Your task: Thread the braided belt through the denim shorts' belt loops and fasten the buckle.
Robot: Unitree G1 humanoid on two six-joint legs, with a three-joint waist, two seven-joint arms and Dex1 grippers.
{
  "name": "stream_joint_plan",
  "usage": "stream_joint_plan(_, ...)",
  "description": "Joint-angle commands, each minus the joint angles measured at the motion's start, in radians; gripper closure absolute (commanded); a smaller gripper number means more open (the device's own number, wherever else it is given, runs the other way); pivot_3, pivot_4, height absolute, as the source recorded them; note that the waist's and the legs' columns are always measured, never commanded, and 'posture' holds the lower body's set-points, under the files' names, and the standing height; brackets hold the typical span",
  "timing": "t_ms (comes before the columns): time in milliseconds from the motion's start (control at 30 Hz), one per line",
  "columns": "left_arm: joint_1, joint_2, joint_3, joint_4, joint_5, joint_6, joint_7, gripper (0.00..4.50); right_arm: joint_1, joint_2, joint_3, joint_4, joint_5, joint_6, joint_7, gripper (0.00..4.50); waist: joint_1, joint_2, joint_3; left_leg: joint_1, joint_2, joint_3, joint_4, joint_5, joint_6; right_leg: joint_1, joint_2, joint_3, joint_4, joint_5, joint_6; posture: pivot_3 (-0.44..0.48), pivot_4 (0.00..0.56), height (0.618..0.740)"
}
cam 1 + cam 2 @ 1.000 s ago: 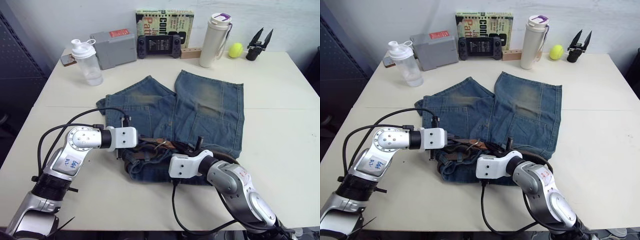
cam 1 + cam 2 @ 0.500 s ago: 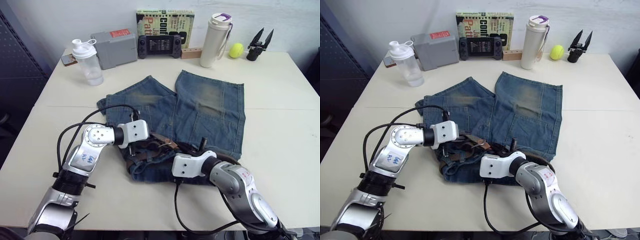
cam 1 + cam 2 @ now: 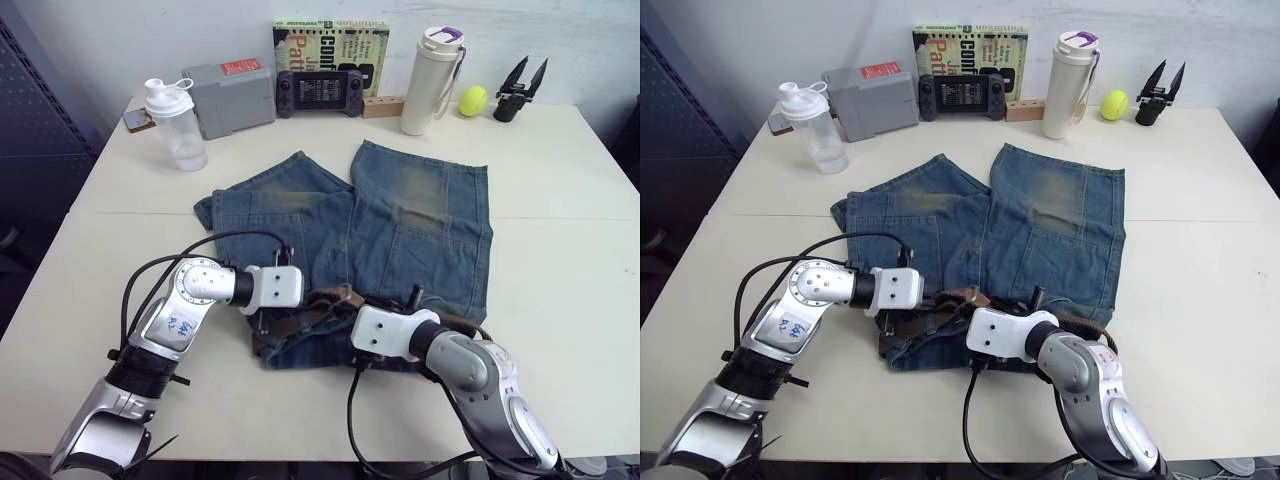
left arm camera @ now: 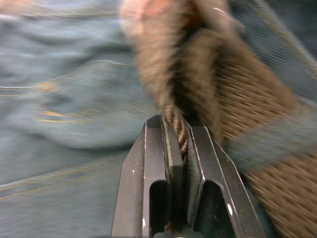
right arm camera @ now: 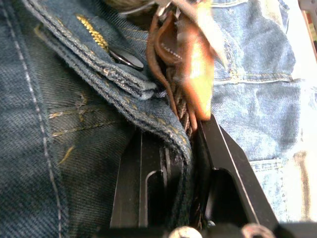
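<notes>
The denim shorts (image 3: 400, 215) lie flat on the table, legs pointing away, with the waistband bunched at the near edge. The braided belt (image 3: 328, 300) runs brown along that waistband and curls out past my right arm. My left gripper (image 4: 174, 126) is shut on a strand of the belt; a belt loop (image 4: 262, 141) crosses the strap just beside it. My right gripper (image 5: 181, 131) is shut on the folded waistband edge (image 5: 124, 79), with the belt lying between its fingers too. A brown leather belt end (image 5: 200, 64) sits ahead of it. I cannot make out the buckle.
Along the table's far edge stand a shaker bottle (image 3: 172, 125), grey box (image 3: 228, 95), game controller (image 3: 318, 92), book (image 3: 330, 38), white tumbler (image 3: 430, 80), tennis ball (image 3: 472, 100) and a black spare gripper (image 3: 520, 88).
My left gripper has travelled right along the waistband toward the right gripper, drawing the belt with it. The bunched waistband and my right gripper have shifted slightly right.
</notes>
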Motion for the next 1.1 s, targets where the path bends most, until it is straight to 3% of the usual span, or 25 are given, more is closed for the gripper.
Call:
stream_joint_plan(33, 0.029, -0.004, -0.071, -0.026, -0.003, -0.026, -0.047, 4.5, -0.015, 0.007, -0.038, -0.037, -0.014, 0.006, -0.034, 4.43, 0.0, 0.0, 0.0, 0.0, 0.0, 0.0, 0.0, 0.0, 0.0, 0.0, 0.0, 0.0, 0.0, 0.0, 0.0, 0.0, 0.15, 0.731)
stream_joint_plan(500, -0.073, -0.127, -0.057, 0.02, 0.02, -0.035, 0.057, 4.5, 0.009, -0.067, 0.012, -0.052, -0.007, -0.041, 0.036, 4.43, 0.021, 0.0, 0.0, 0.0, 0.0, 0.001, 0.002, 0.0, 0.0, 0.001, 0.0, 0.0, 0.0, 0.0, 0.0, 0.0, 0.15, 0.731)
stream_joint_plan(933, -0.063, -0.126, -0.043, 0.03, 0.028, -0.045, 0.079, 4.5, 0.076, -0.127, -0.028, -0.097, -0.014, 0.002, 0.111, 4.43, 0.022, 0.0, 0.0, 0.0, 0.0, 0.0, 0.002, 0.0, 0.0, 0.001, 0.0, 0.0, 0.0, 0.0, 0.0, 0.0, 0.15, 0.731)
stream_joint_plan(1000, -0.064, -0.134, -0.052, 0.027, 0.028, -0.043, 0.08, 4.5, 0.08, -0.122, -0.027, -0.107, -0.01, 0.01, 0.116, 3.42, 0.022, 0.0, 0.0, 0.0, 0.0, 0.0, 0.002, 0.0, 0.0, 0.001, 0.0, 0.0, 0.0, 0.0, 0.0, 0.0, 0.15, 0.731)
stream_joint_plan(1033, -0.066, -0.14, -0.058, 0.031, 0.03, -0.045, 0.08, 4.5, 0.083, -0.114, -0.031, -0.114, -0.006, 0.024, 0.119, 3.29, 0.022, 0.0, 0.0, 0.0, 0.0, 0.0, 0.002, 0.0, 0.0, 0.001, 0.0, 0.0, 0.0, 0.0, 0.0, 0.0, 0.15, 0.731)
stream_joint_plan(1100, -0.071, -0.15, -0.066, 0.043, 0.032, -0.05, 0.082, 4.5, 0.089, -0.105, -0.046, -0.136, 0.005, 0.058, 0.134, 2.41, 0.023, 0.0, 0.0, 0.0, 0.0, 0.0, 0.002, 0.0, 0.0, 0.001, 0.0, 0.0, 0.0, 0.0, 0.0, 0.0, 0.15, 0.731)
